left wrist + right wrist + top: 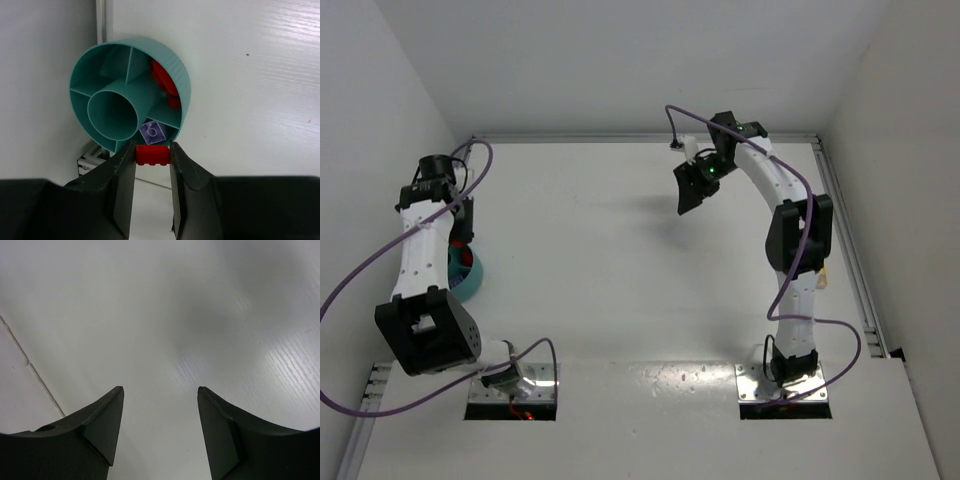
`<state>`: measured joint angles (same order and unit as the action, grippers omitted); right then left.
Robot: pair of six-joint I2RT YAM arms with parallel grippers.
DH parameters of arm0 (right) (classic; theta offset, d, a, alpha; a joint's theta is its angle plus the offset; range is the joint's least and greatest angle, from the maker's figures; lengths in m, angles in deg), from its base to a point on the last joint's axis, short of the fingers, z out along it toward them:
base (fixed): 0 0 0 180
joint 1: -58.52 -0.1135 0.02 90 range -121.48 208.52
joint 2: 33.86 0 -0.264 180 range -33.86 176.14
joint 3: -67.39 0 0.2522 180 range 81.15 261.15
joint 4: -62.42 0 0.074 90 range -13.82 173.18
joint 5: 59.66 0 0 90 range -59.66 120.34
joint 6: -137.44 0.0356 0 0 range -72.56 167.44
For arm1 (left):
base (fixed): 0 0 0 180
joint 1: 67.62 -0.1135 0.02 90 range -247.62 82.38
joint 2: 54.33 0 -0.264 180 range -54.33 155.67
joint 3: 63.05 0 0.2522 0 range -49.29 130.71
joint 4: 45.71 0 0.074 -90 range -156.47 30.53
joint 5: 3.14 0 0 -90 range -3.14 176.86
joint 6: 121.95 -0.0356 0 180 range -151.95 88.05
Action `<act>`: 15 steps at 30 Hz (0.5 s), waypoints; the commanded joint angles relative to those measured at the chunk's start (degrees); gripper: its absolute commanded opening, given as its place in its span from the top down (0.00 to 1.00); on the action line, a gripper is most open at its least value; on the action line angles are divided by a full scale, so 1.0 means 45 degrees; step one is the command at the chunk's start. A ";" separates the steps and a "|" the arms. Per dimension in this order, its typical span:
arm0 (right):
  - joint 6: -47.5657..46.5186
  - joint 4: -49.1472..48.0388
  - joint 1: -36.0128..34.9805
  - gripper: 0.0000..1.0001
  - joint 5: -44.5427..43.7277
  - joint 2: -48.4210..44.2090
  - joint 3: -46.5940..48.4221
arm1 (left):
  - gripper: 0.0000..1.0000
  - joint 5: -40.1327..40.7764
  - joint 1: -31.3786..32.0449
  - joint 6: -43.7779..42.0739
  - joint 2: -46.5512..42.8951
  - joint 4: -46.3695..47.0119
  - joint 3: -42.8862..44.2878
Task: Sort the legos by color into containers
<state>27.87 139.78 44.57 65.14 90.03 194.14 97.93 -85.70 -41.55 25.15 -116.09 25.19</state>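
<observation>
One studded red brick [153, 155], ribbed teal bowl [178, 75]

Round teal bowl [176, 70], ribbed outside, with a central tube and dividers, sits upper centre of the left wrist view with its open side showing. Red legos [162, 80] lie in the right-hand compartment, a pale purple brick [153, 132] in the lower-right one. One red brick [152, 155] is pinched between the left gripper's [152, 150] jaws, just below the bowl's rim in frame.

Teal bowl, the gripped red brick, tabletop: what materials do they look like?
teal bowl: likely moulded plastic, matte, with fine ribbing on its outer wall.
red brick: hard plastic by the look, crisp moulded edges, slight sheen.
tabletop: probably white painted or laminated board; faint grain-like streaks show.
</observation>
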 commanded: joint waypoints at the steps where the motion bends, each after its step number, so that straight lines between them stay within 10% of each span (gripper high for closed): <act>1: -0.0240 0.0048 0.0035 0.38 -0.0040 0.0163 0.0184 | 0.80 0.0800 -0.0082 0.0533 0.0052 0.0100 -0.0182; 15: -0.0240 -0.0069 -0.0218 0.38 -0.0391 0.0280 0.0321 | 0.77 0.1407 -0.0200 0.0533 0.0052 0.0726 -0.1452</act>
<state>27.87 139.73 44.44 63.64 91.52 194.14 103.09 -85.79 -39.78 25.50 -114.67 19.33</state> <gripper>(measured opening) 0.615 0.349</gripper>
